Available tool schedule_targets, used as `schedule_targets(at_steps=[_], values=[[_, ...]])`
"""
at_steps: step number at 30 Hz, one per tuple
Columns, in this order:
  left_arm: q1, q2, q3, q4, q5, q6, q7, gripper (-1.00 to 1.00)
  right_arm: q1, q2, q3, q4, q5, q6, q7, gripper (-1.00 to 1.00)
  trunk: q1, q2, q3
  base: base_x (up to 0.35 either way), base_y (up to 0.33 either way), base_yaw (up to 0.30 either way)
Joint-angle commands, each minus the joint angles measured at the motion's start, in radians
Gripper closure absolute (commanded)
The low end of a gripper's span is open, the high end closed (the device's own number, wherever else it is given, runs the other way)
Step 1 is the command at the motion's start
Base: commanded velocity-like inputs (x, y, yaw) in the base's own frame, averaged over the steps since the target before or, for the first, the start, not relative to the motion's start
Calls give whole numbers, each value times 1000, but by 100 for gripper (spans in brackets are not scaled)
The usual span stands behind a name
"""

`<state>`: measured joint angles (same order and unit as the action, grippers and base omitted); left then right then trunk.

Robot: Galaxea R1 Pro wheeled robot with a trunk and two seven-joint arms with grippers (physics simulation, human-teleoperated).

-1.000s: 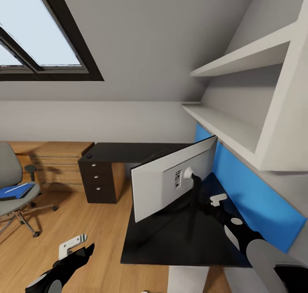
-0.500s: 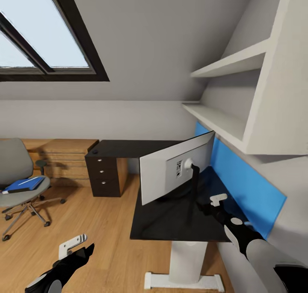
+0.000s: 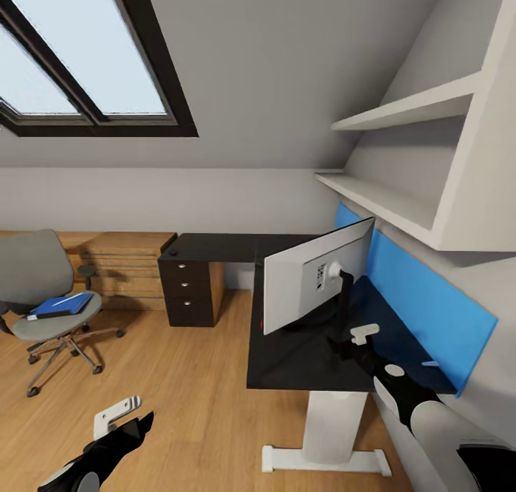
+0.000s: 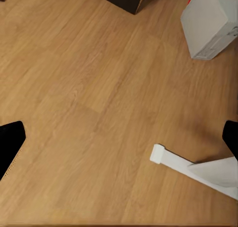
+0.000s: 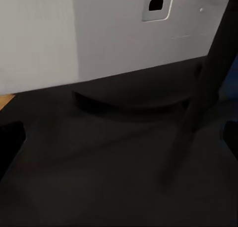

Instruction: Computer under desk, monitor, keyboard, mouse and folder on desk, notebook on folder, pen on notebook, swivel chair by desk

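Here, my right claw [image 3: 356, 340] hangs just above the black desk [image 3: 287, 363], close behind the foot of the monitor [image 3: 301, 291]; in the wrist view its two dark fingertips sit wide apart at the frame edges with nothing between them, so I read it as released and empty. The monitor stands on the desk with its pale back toward me, its dark stalk [image 5: 208, 73] rising just ahead of the claw. My left claw [image 3: 118, 424] is low over the wood floor [image 4: 89, 88], fingertips likewise spread and holding nothing, with the desk's white leg foot [image 4: 188, 165] and a pale grey box [image 4: 208, 21] that may be the computer in its view. Well apart, across the room, the swivel chair [image 3: 43, 291] carries the blue folder [image 3: 61, 305] on its seat, something thin and white lying on top. The risk, as I judge it: my right claw is near enough to the stalk that a careless swing could knock the screen askew or tip it off the desk's near edge, which lies close to its foot.
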<state>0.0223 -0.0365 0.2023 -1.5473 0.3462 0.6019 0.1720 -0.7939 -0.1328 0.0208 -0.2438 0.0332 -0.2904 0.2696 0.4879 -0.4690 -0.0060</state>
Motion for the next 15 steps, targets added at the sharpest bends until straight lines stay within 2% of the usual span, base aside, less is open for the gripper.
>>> schedule_targets(at_steps=[1, 3, 11, 15], values=[[0, 0, 1, 6, 11, 3, 7, -100, -1, 1, 2, 0, 3, -3, 0, -100, 0, -1, -1, -10, 327, 0], [0, 1, 0, 54, 8, 2, 8, -100, -1, 10, -2, -6, -8, 11, -1, -100, 0, -1, -1, -4, 329, 0], [0, 1, 0, 61, 7, 1, 9, -100, -1, 25, -8, -26, -17, 37, -4, -100, 0, -1, -1, 0, 329, 0], [0, 1, 0, 62, 7, 1, 9, -100, 1, 27, -9, -56, -68, 39, -5, -100, 0, -1, -1, 0, 315, 0]])
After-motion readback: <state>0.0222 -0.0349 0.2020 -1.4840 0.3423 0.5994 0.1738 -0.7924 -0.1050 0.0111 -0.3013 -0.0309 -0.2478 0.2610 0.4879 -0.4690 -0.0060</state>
